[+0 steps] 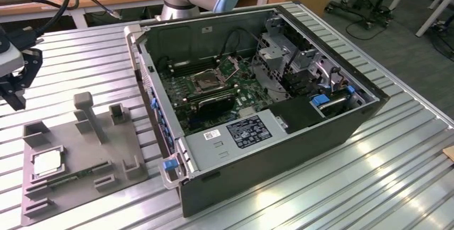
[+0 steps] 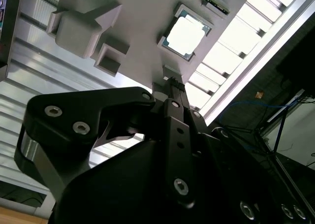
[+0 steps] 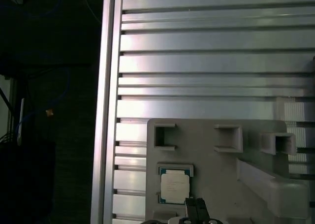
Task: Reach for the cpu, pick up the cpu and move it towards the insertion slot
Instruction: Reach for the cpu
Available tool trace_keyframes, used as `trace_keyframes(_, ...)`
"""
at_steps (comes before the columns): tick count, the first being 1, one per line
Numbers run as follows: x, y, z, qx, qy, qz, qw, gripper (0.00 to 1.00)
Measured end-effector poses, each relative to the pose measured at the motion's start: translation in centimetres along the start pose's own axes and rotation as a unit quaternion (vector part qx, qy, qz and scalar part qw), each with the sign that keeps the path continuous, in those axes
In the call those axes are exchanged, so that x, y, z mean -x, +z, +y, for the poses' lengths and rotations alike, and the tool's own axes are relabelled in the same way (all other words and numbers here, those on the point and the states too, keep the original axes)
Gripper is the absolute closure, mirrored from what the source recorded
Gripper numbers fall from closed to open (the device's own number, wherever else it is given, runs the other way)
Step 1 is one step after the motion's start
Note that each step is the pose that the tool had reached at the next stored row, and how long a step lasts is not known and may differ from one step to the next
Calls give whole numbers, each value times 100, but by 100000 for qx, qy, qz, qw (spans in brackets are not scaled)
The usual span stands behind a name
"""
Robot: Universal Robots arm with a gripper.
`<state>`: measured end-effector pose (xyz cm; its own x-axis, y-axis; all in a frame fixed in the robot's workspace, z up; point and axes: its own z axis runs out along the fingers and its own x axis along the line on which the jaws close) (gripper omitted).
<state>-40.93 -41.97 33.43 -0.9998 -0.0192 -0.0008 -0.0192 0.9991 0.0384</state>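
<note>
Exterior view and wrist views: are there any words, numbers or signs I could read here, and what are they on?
Nothing here can be quoted.
Black label inside the case: white print, too small to read.
White sticker beside it: dark marks, too small to read.
Cpu top, in the first wrist view: faint print, too blurred to read.

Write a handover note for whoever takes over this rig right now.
Gripper: hovers above the grey fixture plate, close to the cpu, carrying nothing.
Cpu: lies flat in its pocket on the plate, untouched.
Insertion slot: on the board inside the open computer case, at the exterior view's right of the plate.
Done: gripper brought near the cpu.
Left: grasp, lift, move to the slot.
</note>
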Motion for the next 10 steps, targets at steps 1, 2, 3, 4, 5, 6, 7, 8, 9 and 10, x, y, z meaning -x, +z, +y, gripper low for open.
trace_keyframes(1, -3, 7, -4, 2, 1, -2, 100000, 89)
trace_keyframes(2, -6, 15, -8, 6, 3, -7, 100000, 89)
trace_keyframes(3, -9, 21, -11, 2, 0, -2, 100000, 89)
trace_keyframes(4, -12, 27, -14, -1, -1, 2, 100000, 89)
trace_keyframes(5, -15, 33, -17, 2, 2, 0, 100000, 89)
trace_keyframes(6, -19, 38, -20, 0, -1, 3, 100000, 89)
trace_keyframes(7, -22, 43, -22, -1, 0, 2, 100000, 89)
trace_keyframes(8, -24, 48, -24, 2, 0, -5, 100000, 89)
trace_keyframes(9, -27, 53, -26, 3, 2, -4, 100000, 89)
trace_keyframes(10, -29, 57, -28, 2, -1, -6, 100000, 89)
